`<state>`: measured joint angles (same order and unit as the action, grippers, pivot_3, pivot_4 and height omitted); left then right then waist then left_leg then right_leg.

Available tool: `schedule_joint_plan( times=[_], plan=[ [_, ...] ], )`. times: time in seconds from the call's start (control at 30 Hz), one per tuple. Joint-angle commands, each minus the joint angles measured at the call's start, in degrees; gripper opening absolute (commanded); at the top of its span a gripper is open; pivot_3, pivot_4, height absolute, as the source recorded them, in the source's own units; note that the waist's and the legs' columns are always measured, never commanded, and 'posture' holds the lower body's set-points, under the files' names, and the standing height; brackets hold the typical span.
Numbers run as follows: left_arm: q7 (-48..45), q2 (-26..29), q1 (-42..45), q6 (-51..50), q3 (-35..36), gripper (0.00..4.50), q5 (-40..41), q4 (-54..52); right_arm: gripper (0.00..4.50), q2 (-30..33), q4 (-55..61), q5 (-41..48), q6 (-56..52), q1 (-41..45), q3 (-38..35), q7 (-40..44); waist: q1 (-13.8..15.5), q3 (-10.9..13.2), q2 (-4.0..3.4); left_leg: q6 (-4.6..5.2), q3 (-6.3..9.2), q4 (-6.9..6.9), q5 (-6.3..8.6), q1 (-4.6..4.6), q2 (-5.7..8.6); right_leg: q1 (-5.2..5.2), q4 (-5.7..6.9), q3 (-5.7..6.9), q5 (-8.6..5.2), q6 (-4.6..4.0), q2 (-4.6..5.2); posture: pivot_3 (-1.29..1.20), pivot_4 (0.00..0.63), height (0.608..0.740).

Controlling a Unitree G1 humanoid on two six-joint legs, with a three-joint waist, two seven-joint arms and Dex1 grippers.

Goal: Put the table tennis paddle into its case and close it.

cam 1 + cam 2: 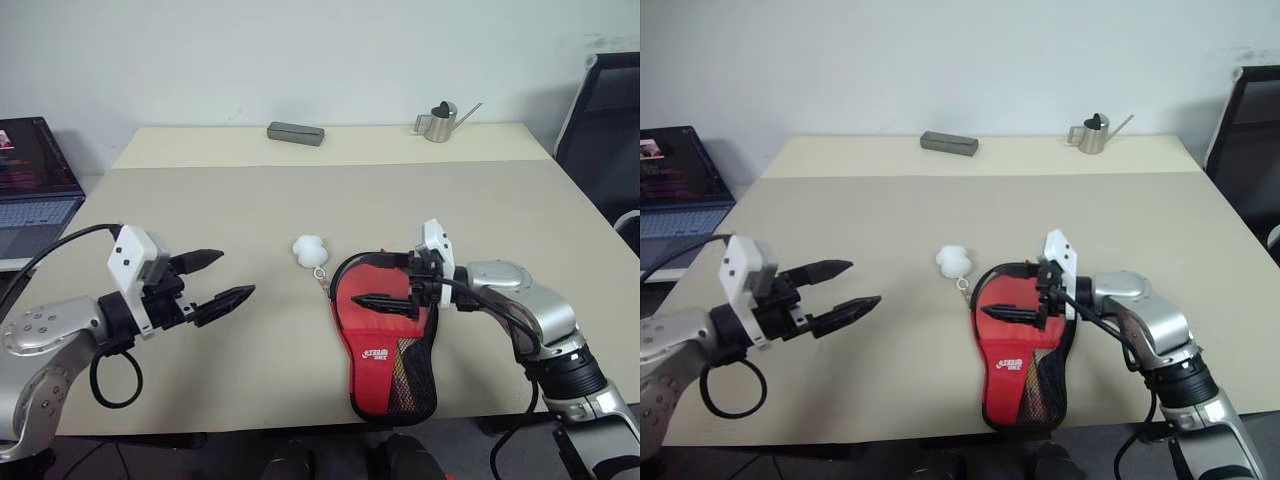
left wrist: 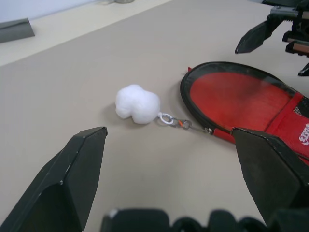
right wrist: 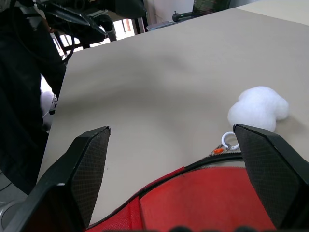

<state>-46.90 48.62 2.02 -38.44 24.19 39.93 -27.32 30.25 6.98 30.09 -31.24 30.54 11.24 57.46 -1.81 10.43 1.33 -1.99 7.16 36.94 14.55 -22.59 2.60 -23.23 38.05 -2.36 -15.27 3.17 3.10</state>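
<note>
Right now both pincers hang over the table [image 1: 300, 200] with their fingers spread wide and nothing between them. The right pincer [image 1: 385, 285] points across toward the left one and hovers just above the round upper end of the case [image 1: 385, 345], which lies flat near the front edge, red side up, with its mesh pocket and white lettering toward the narrow end. Whether the paddle is inside cannot be told. Just past the right pincer's fingertips, the white pompom [image 1: 310, 250] rests on the tabletop, joined to the case's rim by a small ring and clip. The left pincer [image 1: 222, 280] floats well apart from the case, with the pompom between the two pincers. Far beyond them, near the back edge, sit a grey box [image 1: 296, 132] and a small metal watering can [image 1: 440, 122]. A laptop [image 1: 35, 190] stands off the left pincer's outer side, a black chair [image 1: 600, 120] beyond the right.
</note>
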Motion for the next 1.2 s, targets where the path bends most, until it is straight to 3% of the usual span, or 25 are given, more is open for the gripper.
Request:
schedule_joint_plan(
  times=[0.03,0.6,0.93,1.2],
  plan=[
    [-0.37,0.74,1.02,0.71,-0.05,4.50,0.46,-1.04,4.46,-0.11,1.98,-0.18,2.52,-0.45,-1.92,0.91,-0.03,0.00,0.00,0.00,0.00,0.00,0.00,0.00,0.00,0.00,0.00,0.00,0.00,0.00,0.00,0.00,0.150,0.740],
    [0.82,0.43,4.14,1.49,-3.12,4.50,-1.57,0.65,4.46,-1.20,0.14,-0.90,3.87,-0.98,-0.74,4.81,-0.01,0.00,0.00,0.00,-0.01,0.00,0.00,0.01,-0.01,0.00,0.02,0.01,0.01,-0.01,-0.01,0.00,0.150,0.740],
    [2.76,-0.12,10.69,3.97,-8.55,4.50,-7.75,7.37,4.46,-4.91,-5.43,-5.95,8.31,-0.83,1.96,5.19,-0.03,0.00,0.00,-0.01,-0.03,0.01,0.00,0.04,-0.02,-0.01,0.04,0.00,0.03,-0.03,-0.04,0.00,0.150,0.740],
    [3.11,-2.25,16.57,6.45,-13.44,4.50,-12.50,13.19,4.46,-8.89,-16.30,-13.60,17.68,0.24,3.11,2.83,-0.04,0.00,0.00,-0.03,-0.05,0.01,0.00,0.06,-0.01,-0.01,0.06,0.00,0.04,-0.04,-0.04,0.00,0.150,0.740]
  ],
)
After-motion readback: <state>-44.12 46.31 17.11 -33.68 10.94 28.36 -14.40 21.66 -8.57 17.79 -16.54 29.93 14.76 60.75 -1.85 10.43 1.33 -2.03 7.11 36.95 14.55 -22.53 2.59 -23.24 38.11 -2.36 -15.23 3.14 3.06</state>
